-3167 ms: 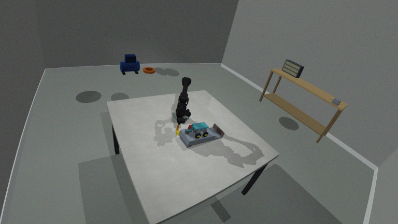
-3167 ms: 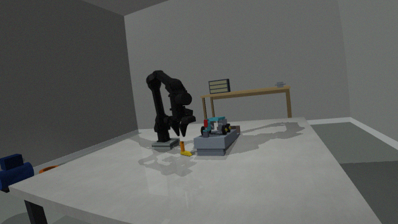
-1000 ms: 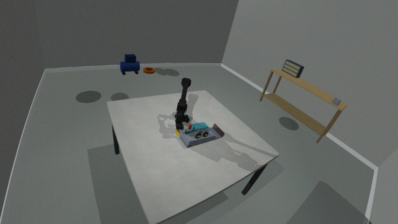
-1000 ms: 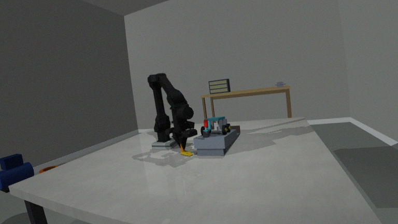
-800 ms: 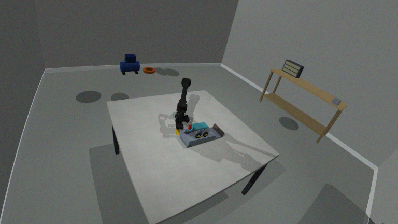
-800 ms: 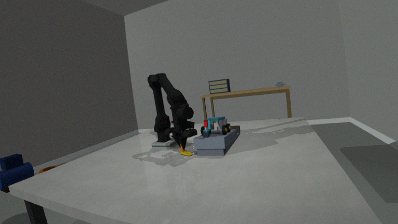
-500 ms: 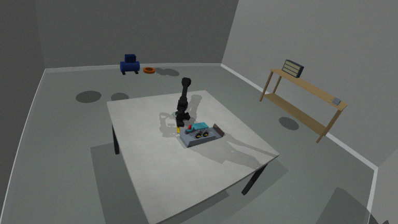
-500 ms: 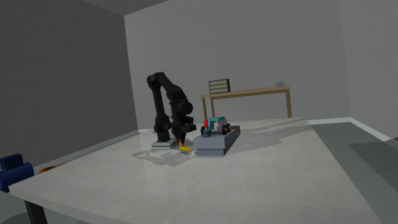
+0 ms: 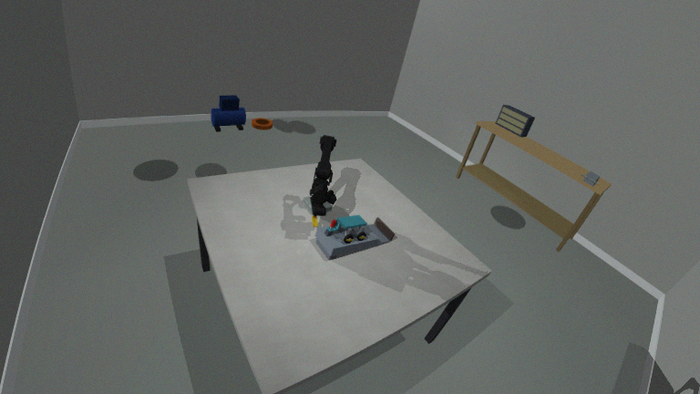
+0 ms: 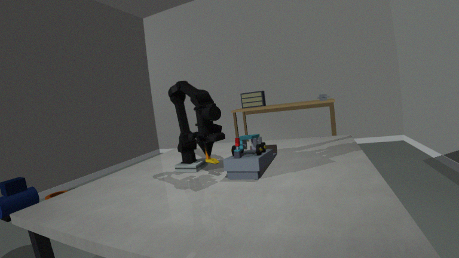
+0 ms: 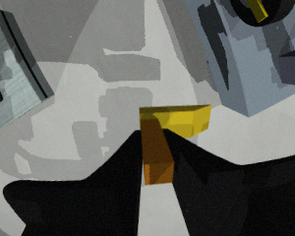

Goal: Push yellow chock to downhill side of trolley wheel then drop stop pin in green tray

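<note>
the black widowx arm (image 9: 324, 165) (image 10: 181, 114) is bent in a high arch: in the exterior view it rises from its base plate (image 10: 179, 168) on the left, folds over at the top and comes down to the right, with its wrist low and the gripper (image 9: 316, 213) (image 10: 208, 153) (image 11: 150, 136) pointing down. the gripper is pinching the orange handle (image 10: 207, 154) (image 11: 157, 149) of the yellow chock (image 9: 314, 221) (image 10: 213, 161) (image 11: 191, 120), one finger on either side of it.

the chock is left of the grey ramp (image 9: 333, 251) (image 10: 241, 165) (image 11: 238, 93) in the top and exterior views, apart from it and from the trolley's wheels. whether its base touches the surface (image 9: 289, 302) (image 10: 236, 216) (image 11: 256, 140), i cannot tell.

the teal-topped trolley (image 9: 352, 222) (image 10: 249, 137) (image 11: 243, 15) stands on the ramp. the red-headed stop pin (image 9: 334, 223) (image 10: 236, 141) is upright at the ramp's near end in the exterior view, just beside the trolley. a brown end board (image 9: 384, 228) (image 10: 272, 148) stands at the ramp's other end.
</note>
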`<control>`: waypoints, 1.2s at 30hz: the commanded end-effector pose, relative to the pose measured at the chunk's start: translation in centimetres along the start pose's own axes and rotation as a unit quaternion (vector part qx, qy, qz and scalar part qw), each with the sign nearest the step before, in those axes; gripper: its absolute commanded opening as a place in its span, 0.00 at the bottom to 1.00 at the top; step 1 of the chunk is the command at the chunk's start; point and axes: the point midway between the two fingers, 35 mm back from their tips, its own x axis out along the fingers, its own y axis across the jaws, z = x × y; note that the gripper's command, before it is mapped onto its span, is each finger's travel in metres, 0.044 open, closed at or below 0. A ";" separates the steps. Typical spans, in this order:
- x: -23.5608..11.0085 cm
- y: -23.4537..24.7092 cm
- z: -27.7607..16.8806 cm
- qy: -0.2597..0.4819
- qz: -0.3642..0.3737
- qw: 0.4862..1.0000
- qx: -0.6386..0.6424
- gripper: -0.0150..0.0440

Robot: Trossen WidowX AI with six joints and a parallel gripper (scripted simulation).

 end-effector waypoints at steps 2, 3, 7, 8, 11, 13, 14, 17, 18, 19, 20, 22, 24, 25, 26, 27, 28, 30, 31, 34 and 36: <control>-1.8 -0.1 -0.1 0.004 -0.008 1.000 0.003 0.25; -2.1 -0.1 -0.1 0.004 -0.008 1.000 0.003 0.25; -3.2 -0.1 -0.1 0.004 -0.008 1.000 0.003 0.25; -3.4 -0.2 -0.1 0.004 -0.008 1.000 0.003 0.25; -4.3 -0.2 -0.1 0.004 -0.008 1.000 0.003 0.25; -4.9 -0.3 -0.1 0.004 -0.008 1.000 0.003 0.25; -5.2 -0.3 -0.2 0.004 -0.008 1.000 0.003 0.25; -6.1 -0.4 -0.2 0.004 -0.008 1.000 0.003 0.25; -6.4 -0.4 -0.2 0.004 -0.008 1.000 0.003 0.25; -6.7 -0.4 -0.3 0.004 -0.008 1.000 0.003 0.25; -7.0 -0.5 -0.3 0.004 -0.008 1.000 0.003 0.25; -7.5 -0.5 -0.4 0.004 -0.008 1.000 0.003 0.25; -7.8 -0.6 -0.4 0.004 -0.008 1.000 0.003 0.25; -7.8 -0.6 -0.4 0.004 -0.008 1.000 0.003 0.25; -7.8 -0.6 -0.4 0.004 -0.008 1.000 0.003 0.25; -7.8 -0.6 -0.4 0.004 -0.008 1.000 0.003 0.25; -7.8 -0.6 -0.4 0.004 -0.008 1.000 0.003 0.25; -7.8 -0.6 -0.4 0.004 -0.008 1.000 0.006 0.25; -7.8 -0.6 -0.4 0.004 -0.008 1.000 0.015 0.25; -7.8 -0.6 -0.4 0.004 -0.008 0.998 0.059 0.25; -7.8 -0.6 -0.4 0.003 -0.009 0.996 0.093 0.25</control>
